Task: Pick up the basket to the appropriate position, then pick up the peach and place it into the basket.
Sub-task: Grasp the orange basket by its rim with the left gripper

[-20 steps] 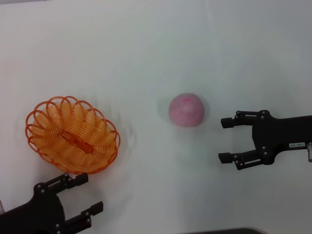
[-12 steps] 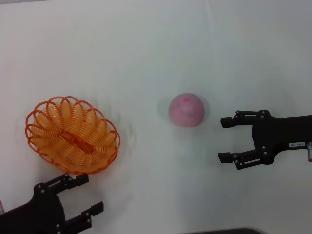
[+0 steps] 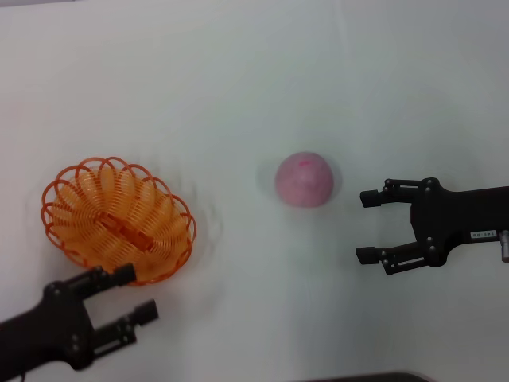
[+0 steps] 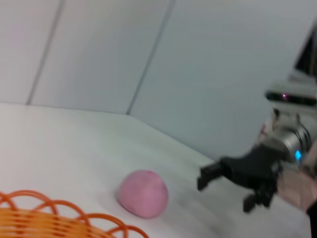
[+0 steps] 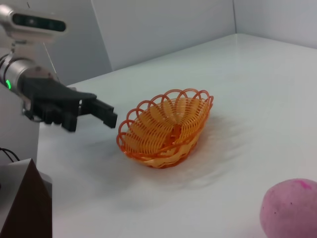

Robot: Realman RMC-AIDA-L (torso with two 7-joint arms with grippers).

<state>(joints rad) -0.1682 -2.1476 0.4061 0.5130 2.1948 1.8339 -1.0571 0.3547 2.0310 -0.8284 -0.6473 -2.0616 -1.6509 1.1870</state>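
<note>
1. I read this as a lab or robot test cell: the table (image 3: 238, 79) is plain white, with only a basket (image 3: 118, 220) and a peach (image 3: 303, 179) set out as props.
2. Pale bare walls (image 4: 148, 59) meet in a corner behind the table, with seams running like panel joints.
3. My two arms flank the props, left gripper (image 3: 127, 297) and right gripper (image 3: 367, 227); the left arm's wrist carries a green light.
</note>
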